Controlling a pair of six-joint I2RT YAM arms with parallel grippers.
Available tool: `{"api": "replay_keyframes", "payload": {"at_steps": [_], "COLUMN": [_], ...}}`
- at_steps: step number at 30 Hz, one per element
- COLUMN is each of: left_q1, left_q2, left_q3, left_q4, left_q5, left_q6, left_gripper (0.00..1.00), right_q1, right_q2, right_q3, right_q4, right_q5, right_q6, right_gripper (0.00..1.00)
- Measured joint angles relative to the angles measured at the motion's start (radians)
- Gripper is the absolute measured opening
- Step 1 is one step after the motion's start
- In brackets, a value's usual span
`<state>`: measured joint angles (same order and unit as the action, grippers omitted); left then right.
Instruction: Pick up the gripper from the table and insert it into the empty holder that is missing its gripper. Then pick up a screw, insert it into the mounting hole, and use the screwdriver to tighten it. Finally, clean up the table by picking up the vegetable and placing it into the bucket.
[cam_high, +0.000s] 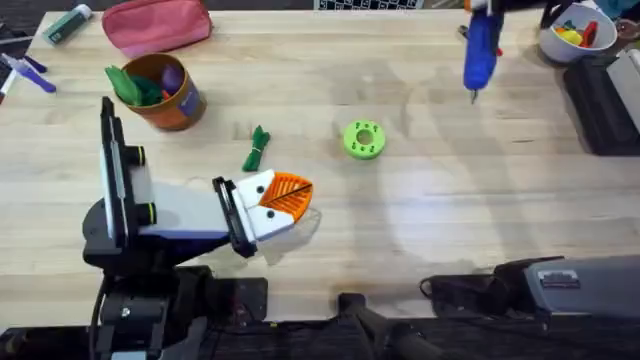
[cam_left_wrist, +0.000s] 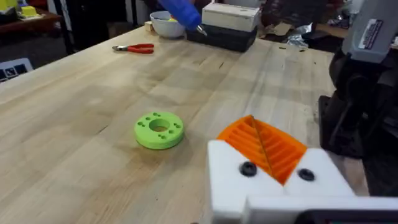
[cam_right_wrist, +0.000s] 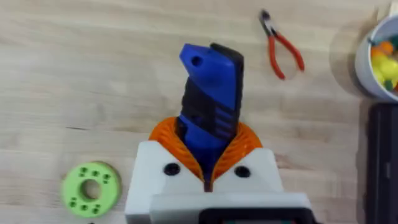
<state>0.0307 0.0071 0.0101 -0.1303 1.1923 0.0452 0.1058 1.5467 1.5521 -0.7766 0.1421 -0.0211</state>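
My right gripper (cam_right_wrist: 208, 143) is shut on the blue screwdriver (cam_right_wrist: 211, 81), whose body stands up between the orange pads. From overhead the screwdriver (cam_high: 481, 48) hangs over the far right of the table, bit pointing toward the near side. The dark green vegetable (cam_high: 257, 150) lies left of centre, just beyond my left gripper (cam_high: 292, 192), which rests low with its orange pads (cam_left_wrist: 264, 146) shut together and nothing between them. The orange-brown bucket (cam_high: 168, 95) stands at the far left with green and purple items inside. The loose gripper piece, the empty holder and the screw are out of view.
A bright green disc (cam_high: 363, 139) sits at the table's centre. Red-handled pliers (cam_right_wrist: 283, 46) lie near a white bowl (cam_high: 572, 40) of toy food at the far right. A black box (cam_high: 605, 100) lines the right edge. A pink pouch (cam_high: 158, 25) and markers (cam_high: 25, 72) sit far left.
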Motion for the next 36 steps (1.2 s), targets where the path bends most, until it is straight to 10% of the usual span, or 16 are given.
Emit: {"api": "replay_keyframes", "payload": {"at_steps": [22,36], "left_q1": [0.0,0.0], "left_q2": [0.0,0.0], "left_q3": [0.0,0.0], "left_q4": [0.0,0.0], "left_q5": [0.0,0.0], "left_q6": [0.0,0.0], "left_gripper": [0.007,0.006], "right_q1": [0.41,0.501], "right_q2": [-0.402,-0.56], "right_q3": [-0.018,-0.499], "right_q4": [0.123,0.85], "right_q5": [0.0,-0.253], "right_q6": [0.186,0.261], "right_gripper": [0.024,0.024]}}
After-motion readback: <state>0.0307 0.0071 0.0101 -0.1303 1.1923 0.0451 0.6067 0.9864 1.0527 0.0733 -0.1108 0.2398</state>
